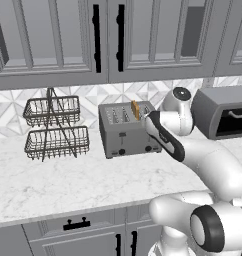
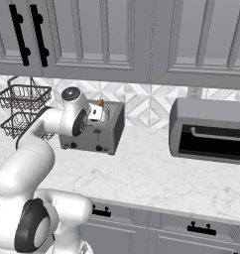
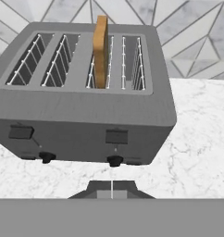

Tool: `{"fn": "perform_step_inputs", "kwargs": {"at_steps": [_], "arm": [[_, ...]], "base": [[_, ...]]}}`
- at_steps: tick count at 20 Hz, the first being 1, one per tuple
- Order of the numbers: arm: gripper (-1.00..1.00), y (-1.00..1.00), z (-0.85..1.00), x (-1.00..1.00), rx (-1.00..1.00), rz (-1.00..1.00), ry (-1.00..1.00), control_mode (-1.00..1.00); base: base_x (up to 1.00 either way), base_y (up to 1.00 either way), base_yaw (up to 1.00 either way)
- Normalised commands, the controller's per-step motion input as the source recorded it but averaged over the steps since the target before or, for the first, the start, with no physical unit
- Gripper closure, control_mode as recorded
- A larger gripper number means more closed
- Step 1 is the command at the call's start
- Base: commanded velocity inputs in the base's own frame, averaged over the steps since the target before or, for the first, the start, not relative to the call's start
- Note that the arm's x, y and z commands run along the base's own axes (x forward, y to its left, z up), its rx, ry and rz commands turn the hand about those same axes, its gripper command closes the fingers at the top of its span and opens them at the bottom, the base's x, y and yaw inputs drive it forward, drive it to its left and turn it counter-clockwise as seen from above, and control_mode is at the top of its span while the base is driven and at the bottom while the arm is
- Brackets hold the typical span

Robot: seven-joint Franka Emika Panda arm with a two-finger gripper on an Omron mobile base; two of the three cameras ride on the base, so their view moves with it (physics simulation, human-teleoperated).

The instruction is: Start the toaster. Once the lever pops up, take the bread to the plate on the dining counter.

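The robot's two-finger hand (image 3: pixel 112 189) is clenched shut with nothing between its tips, and it hovers just in front of the boxy grey metal four-slot toaster (image 3: pixel 86 115), about in line with the right-hand slider lever (image 3: pixel 116 136) and above the small black knob (image 3: pixel 115 160) under it. The toaster stands on the white marble counter (image 1: pixel 68 180) against the tiled wall, and the thin golden-tan slice of bread (image 3: pixel 101 51) stands upright in the third slot from the left, with most of it above the top of the slot — so I judge that the lever is not yet pressed down. What could go wrong from here: the closed tips are narrow and the lever is a small flat tab, so a push that comes a little to one side may slip off it, or land on the knob below; a push more forward than downward may slide the whole toaster toward the wall. Also the left lever (image 3: pixel 20 132) serves the empty slots, and pressing it would not toast the bread. Farther away, a dark two-tier wire basket (image 1: pixel 55 127) stands to the left of the toaster and a larger grey toaster oven with a dark window (image 2: pixel 211 131) to the right, both well apart — nothing stands between the hand and the lever.
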Motion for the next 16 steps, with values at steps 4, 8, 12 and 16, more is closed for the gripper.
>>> {"fn": "perform_step_inputs", "kwargs": {"at_steps": [4,8,12,16], "arm": [[1.00,0.00,0.00,0.08,-0.01,0.00,0.00,-1.00],[1.00,0.00,-0.04,0.14,0.00,0.00,0.00,-1.00],[1.00,0.00,-0.10,0.15,0.00,0.00,0.00,-1.00],[1.00,0.00,-0.15,0.15,0.00,0.00,0.00,-1.00]], "base": [[0.00,0.00,0.00],[0.00,0.00,0.00],[0.00,0.00,0.00],[0.00,0.00,0.00]]}}
